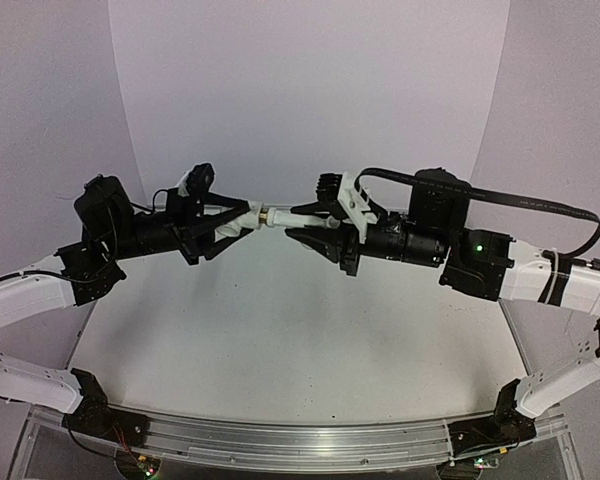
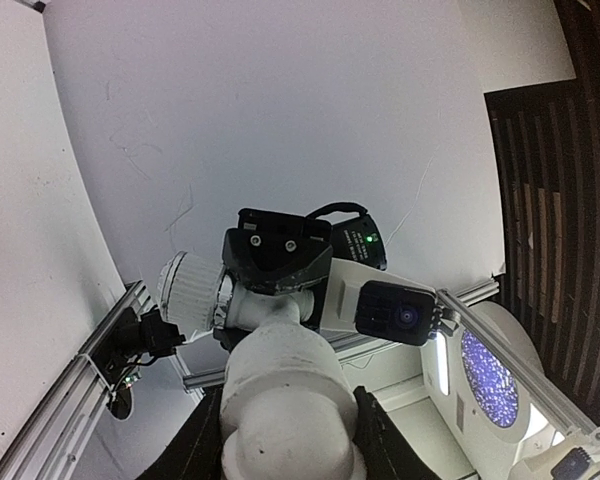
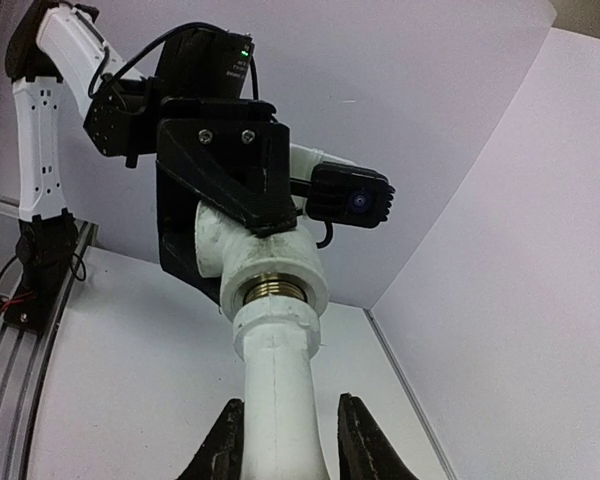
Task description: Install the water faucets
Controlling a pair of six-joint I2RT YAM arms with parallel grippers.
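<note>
Tap (image 1: 302, 221) hangs mid-air above the table (image 1: 280, 350) toward 12 o'clock, clamped by right gripper (image 1: 318, 226); left gripper (image 1: 232, 222) clamps elbow (image 1: 246, 218) at its 9 o'clock, axes aligned, presumably so threads can mate.

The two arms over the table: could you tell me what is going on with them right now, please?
They are joining two faucet parts in the air above the table. The left end effector grips the white elbow fitting, the right end effector the white tap. The tap's end meets the fitting's brass-ringed socket; how far it is threaded in cannot be seen.
</note>
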